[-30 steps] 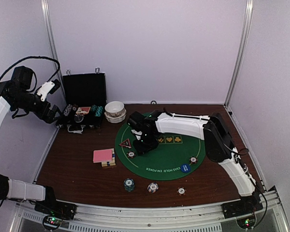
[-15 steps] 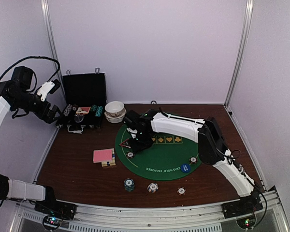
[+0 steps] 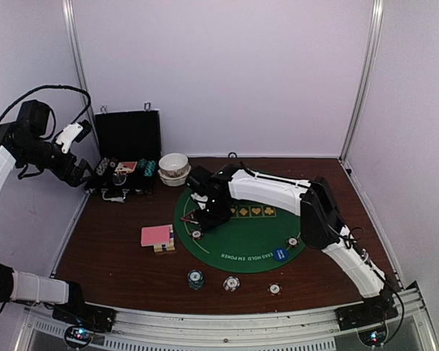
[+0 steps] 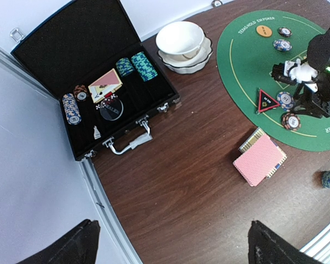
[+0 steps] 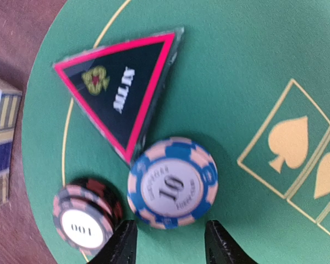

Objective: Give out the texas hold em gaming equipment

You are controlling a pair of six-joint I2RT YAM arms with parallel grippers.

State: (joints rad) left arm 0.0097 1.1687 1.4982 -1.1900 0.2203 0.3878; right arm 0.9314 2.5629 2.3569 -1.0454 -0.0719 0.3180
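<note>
In the right wrist view a blue-and-white "10" chip [image 5: 172,183] lies flat on the green mat, touching a corner of the red-triangle marker [image 5: 124,88]. A small stack of "100" chips [image 5: 85,217] sits to its left. My right gripper [image 5: 170,247] is open and empty, its fingertips just short of the blue chip on either side. In the top view it [image 3: 205,212] hovers low over the mat's left part beside the triangle marker [image 3: 191,216]. The pink-backed cards [image 3: 156,235] lie left of the mat. My left gripper [image 4: 173,247] is open and empty, high above the table's left side.
The open black case [image 4: 88,82] with chips and cards stands at the back left, white bowls [image 4: 181,41] beside it. An orange button [image 4: 264,31] and chips lie at the mat's far edge. A blue marker [image 3: 280,254] and three chip piles [image 3: 231,283] lie near the front.
My right gripper has moved slightly left across the mat toward the triangle marker and is still moving. The left arm has not moved.
</note>
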